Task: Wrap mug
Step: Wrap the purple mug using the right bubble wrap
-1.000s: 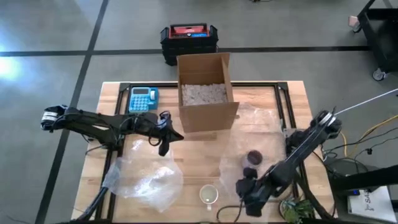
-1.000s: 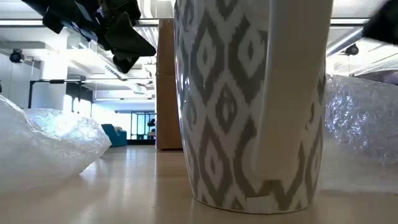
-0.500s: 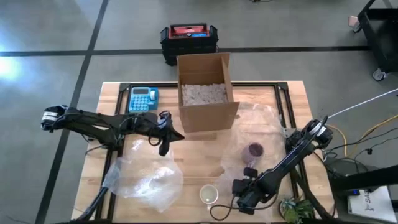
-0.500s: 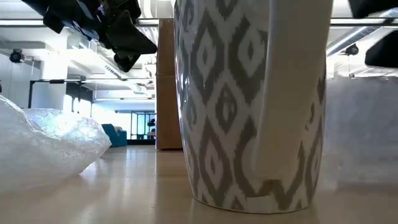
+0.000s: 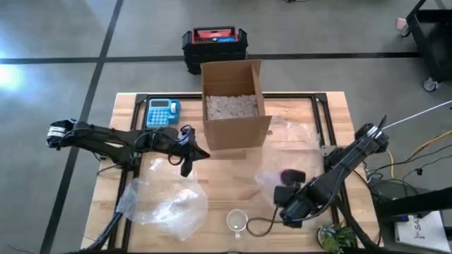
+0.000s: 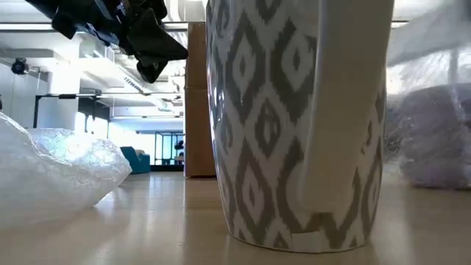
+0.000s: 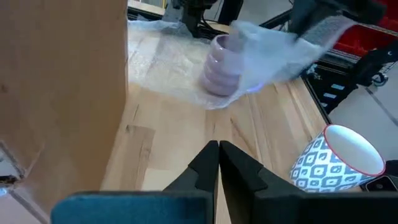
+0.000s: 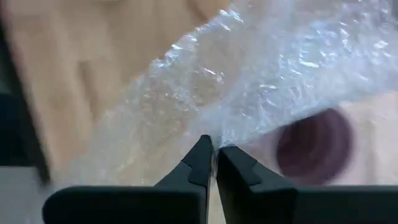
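The purple mug (image 5: 289, 173) stands upright on the bubble wrap sheet (image 5: 282, 152) in the lower right of the high view, its open mouth facing up. In the left wrist view the same mug (image 7: 219, 64) shows ribbed sides, with a flap of the wrap lifted over its top. The right gripper (image 5: 286, 195) sits just below the mug in the high view, touching distance from it, its fingers pinched together on the edge of the wrap, as the right wrist view shows (image 8: 211, 163). The mug lies just above that gripper in the frame, so folding the sheet over it likely means carrying the pinched edge up and across the mouth. The right arm is by far the nearer one.

The left gripper (image 5: 187, 164) hangs left of centre beside the cardboard box (image 5: 234, 106), fingers pressed together on nothing. A patterned white mug (image 5: 237, 221) stands at the lower centre, near a second bubble wrap (image 5: 166, 201) at lower left. A blue calculator (image 5: 162, 112) lies at upper left; no writing on it or the box is legible.
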`<act>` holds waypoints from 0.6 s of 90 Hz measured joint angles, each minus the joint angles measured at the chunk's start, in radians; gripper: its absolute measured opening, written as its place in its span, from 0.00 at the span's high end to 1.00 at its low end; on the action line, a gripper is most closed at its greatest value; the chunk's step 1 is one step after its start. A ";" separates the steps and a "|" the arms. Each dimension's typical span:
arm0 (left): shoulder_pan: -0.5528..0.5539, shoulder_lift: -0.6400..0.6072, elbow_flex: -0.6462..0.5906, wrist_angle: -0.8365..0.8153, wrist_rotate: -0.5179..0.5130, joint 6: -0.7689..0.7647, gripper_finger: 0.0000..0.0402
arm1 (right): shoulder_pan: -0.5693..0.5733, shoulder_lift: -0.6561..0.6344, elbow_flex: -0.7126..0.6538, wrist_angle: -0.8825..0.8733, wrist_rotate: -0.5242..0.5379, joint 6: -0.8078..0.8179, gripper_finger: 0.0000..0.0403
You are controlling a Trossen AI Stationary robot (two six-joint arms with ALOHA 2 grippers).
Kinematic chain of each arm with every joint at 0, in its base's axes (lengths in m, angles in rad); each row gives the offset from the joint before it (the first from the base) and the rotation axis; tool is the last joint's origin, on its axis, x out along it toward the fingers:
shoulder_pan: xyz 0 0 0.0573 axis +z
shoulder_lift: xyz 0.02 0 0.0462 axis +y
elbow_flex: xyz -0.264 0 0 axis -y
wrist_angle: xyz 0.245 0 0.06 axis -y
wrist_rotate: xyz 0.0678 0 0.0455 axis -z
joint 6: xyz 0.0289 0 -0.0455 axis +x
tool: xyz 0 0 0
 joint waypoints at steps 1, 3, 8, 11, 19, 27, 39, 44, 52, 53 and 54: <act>0.000 0.000 0.000 0.000 0.000 0.000 1.00 | -0.002 -0.002 -0.002 -0.006 0.009 0.004 1.00; 0.000 0.000 0.000 0.000 0.000 0.000 1.00 | -0.005 -0.005 -0.006 -0.018 0.026 0.015 1.00; 0.000 0.000 0.000 0.000 0.000 0.000 1.00 | -0.012 -0.010 -0.015 -0.060 0.060 0.041 1.00; 0.000 0.000 0.000 0.000 0.000 0.000 1.00 | -0.017 -0.012 -0.020 -0.081 0.078 0.056 1.00; 0.000 0.000 0.000 0.000 0.000 0.001 1.00 | -0.028 -0.012 -0.041 -0.111 0.123 0.091 1.00; 0.000 0.000 0.000 -0.001 0.000 0.001 1.00 | -0.039 -0.012 -0.077 -0.123 0.147 0.112 0.99; -0.007 0.000 0.000 -0.002 0.000 0.002 1.00 | -0.050 0.003 -0.150 -0.105 0.146 0.154 0.99; -0.010 0.002 0.000 -0.001 0.000 0.002 1.00 | -0.053 0.012 -0.174 -0.106 0.147 0.179 0.99; -0.018 0.013 0.000 0.002 0.000 0.002 1.00 | -0.054 0.018 -0.205 -0.100 0.148 0.197 0.99; -0.020 0.015 0.000 0.003 0.000 0.002 1.00 | -0.055 0.019 -0.208 -0.097 0.148 0.197 0.99; -0.021 0.018 0.000 0.004 0.000 0.001 1.00 | -0.055 0.020 -0.212 -0.093 0.148 0.197 0.99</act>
